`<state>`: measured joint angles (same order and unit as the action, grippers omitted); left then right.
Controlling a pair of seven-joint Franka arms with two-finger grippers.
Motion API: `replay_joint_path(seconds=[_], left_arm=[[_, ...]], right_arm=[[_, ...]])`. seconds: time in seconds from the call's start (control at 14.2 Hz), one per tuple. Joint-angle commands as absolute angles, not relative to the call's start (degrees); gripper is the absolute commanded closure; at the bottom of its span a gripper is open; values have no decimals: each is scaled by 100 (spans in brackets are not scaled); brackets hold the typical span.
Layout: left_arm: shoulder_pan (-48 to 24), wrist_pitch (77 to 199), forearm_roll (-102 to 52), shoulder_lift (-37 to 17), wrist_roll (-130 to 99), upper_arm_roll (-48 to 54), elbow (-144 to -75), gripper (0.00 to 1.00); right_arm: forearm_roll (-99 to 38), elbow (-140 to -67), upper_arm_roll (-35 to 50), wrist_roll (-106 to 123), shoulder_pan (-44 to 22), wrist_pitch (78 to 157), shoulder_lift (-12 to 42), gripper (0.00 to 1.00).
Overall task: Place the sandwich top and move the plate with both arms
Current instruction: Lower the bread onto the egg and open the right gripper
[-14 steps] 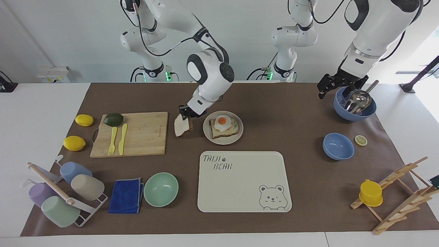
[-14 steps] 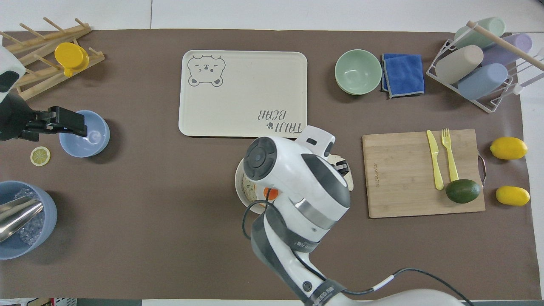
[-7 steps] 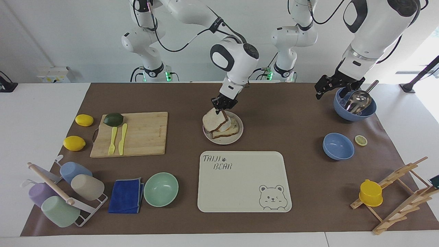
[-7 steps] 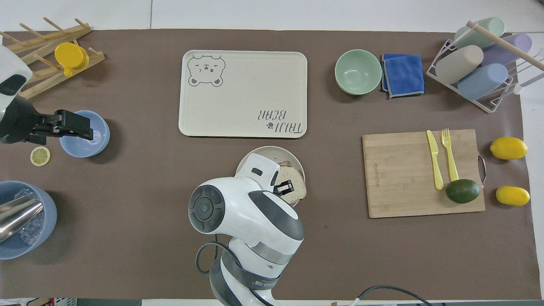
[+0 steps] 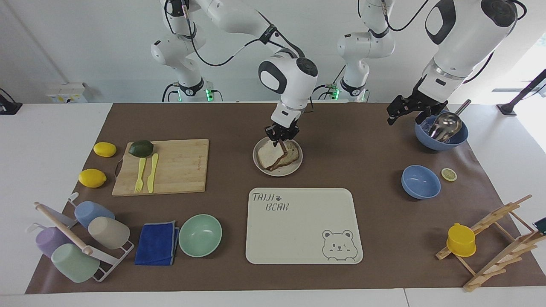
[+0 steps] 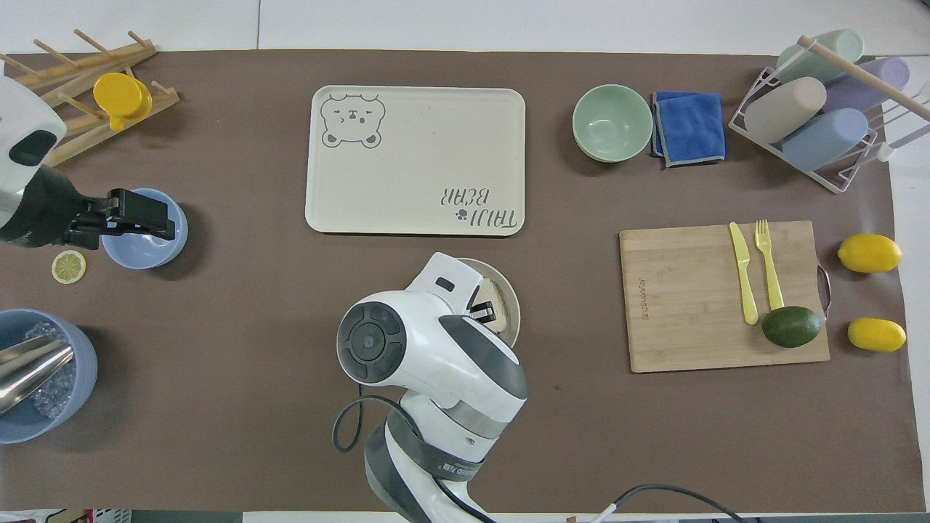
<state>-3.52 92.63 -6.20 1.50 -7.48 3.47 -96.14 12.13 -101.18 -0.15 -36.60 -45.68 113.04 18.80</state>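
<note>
On plate, light brown sandwich top, tilted

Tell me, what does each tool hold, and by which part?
Right tool pinches the sandwich top by its edge nearest the robots, over the plate. Left tool holds nothing.

Three bowls, two lemons, five cups, perhaps two bread slices

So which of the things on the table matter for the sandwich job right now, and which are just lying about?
In the job:
- sandwich top, held by the right gripper over the plate
- left gripper, open, waiting over the table by the small blue bowl

Lying about:
- bear tray
- mint bowl
- cutting board
- lemons
- blue cloth
</note>
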Motion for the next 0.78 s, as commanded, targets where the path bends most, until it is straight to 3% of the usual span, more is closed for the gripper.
replay_joint_path(seconds=[0.0, 0.07, 0.14, 0.35, 0.71], left_arm=[[-281, 9544, -817, 351, -729, 378, -9975, 0], [-290, 9580, -826, 369, -729, 387, -10028, 0], [-290, 9632, -826, 369, -721, 387, -10081, 0], [-325, 9791, -835, 387, -729, 387, -10248, 0], [-430, 10326, -1028, 570, -729, 439, -10870, 0]], right_arm=[[1081, -10204, 9, -3762, -4553, 11531, 1872, 65], [1081, -10230, 9, -3762, -4553, 11540, 1863, 10], [1081, -10230, 9, -3753, -4553, 11549, 1863, 0], [1072, -10143, -9, -3727, -4404, 11549, 1680, 0], [360, -10090, -26, -3674, -3395, 11304, 836, 0]])
